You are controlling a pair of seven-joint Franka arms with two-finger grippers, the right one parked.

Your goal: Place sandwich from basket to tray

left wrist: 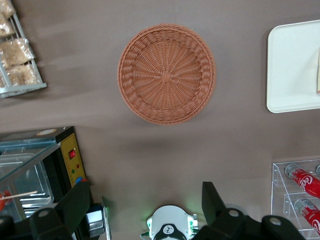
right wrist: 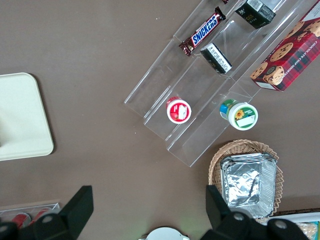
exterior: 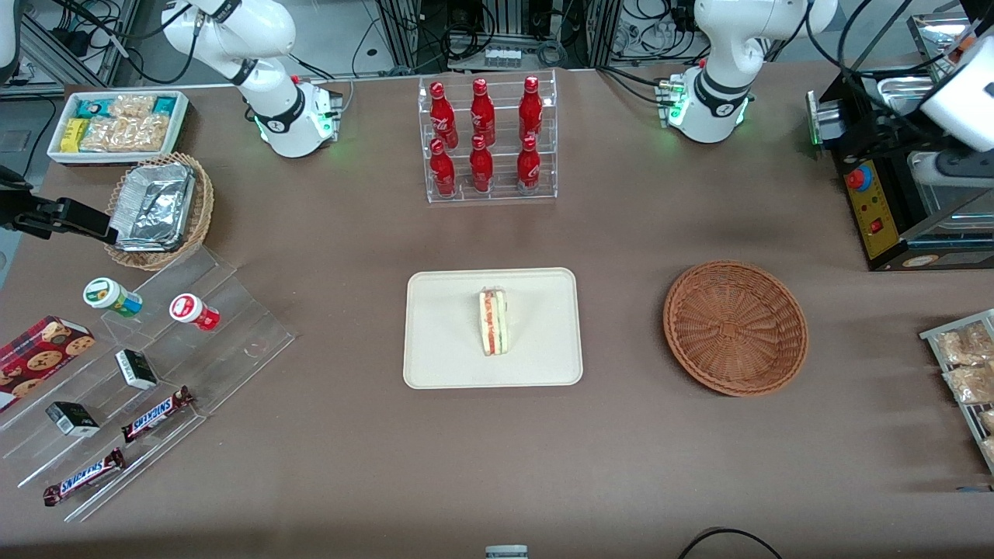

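Sandwich (exterior: 492, 321): stands on its crust edge near the middle of the tray (exterior: 443, 341), filling layers facing up. Not in the basket. Placement looks done.
Handling (judged): light, soft, easily crushed; the layers could shear apart. Any re-grasp should take the two flat bread faces, low squeeze, not the cut edge.
Tray: flat, low rim, bare around the sandwich; smooth, so the wedge could slide or tip if nudged.
Basket (exterior: 735, 327): empty, beside the tray toward the working arm's end of the table; woven, shallow, well apart from the tray.
Table (exterior: 621, 466): brown matte cloth, level.
Gripper (left wrist: 145, 210): high above the table, over the ground between basket and arm base; fingers spread wide, nothing between them.
Farther back: rack of red bottles (exterior: 485, 136), clear of the tray.
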